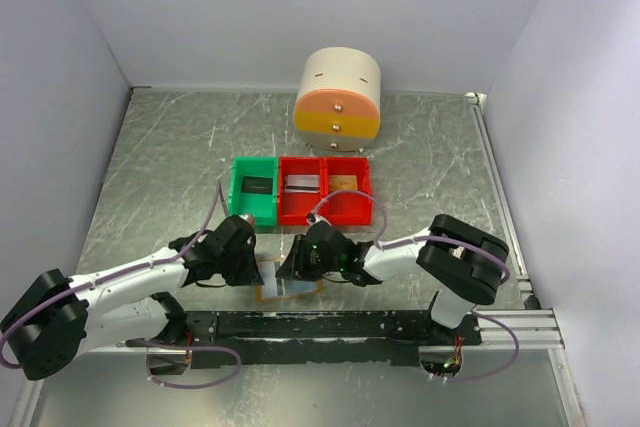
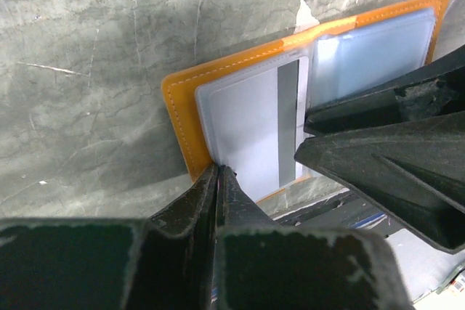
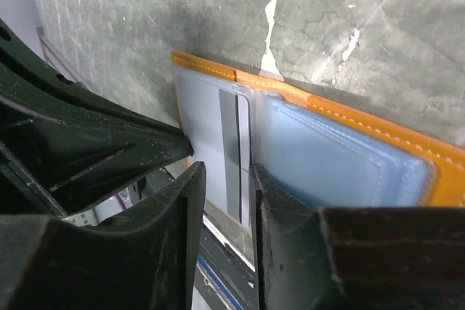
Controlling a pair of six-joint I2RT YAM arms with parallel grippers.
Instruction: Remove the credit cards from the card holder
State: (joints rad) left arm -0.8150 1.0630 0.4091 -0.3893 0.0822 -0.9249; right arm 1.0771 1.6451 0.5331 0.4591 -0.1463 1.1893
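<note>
One card holder (image 1: 278, 288) lies open at the table's 6 o'clock, and one grey card (image 3: 208, 127) with a dark stripe shows in its left pocket. The left gripper (image 2: 219, 170) is clenched tight, tips touching the holder's 9 o'clock edge. The right gripper (image 3: 227, 168) hangs over the holder's middle, jaws slightly apart astride the stripe. At the holder's 12 o'clock sit one green bin (image 1: 254, 211) and two red bins (image 1: 300, 213).

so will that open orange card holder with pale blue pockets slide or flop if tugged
Likely light: the orange card holder lies thin and flat, so it may slide on the smooth grey table unless the shut left gripper at its edge pins it. Probably floppy at its fold.
</note>
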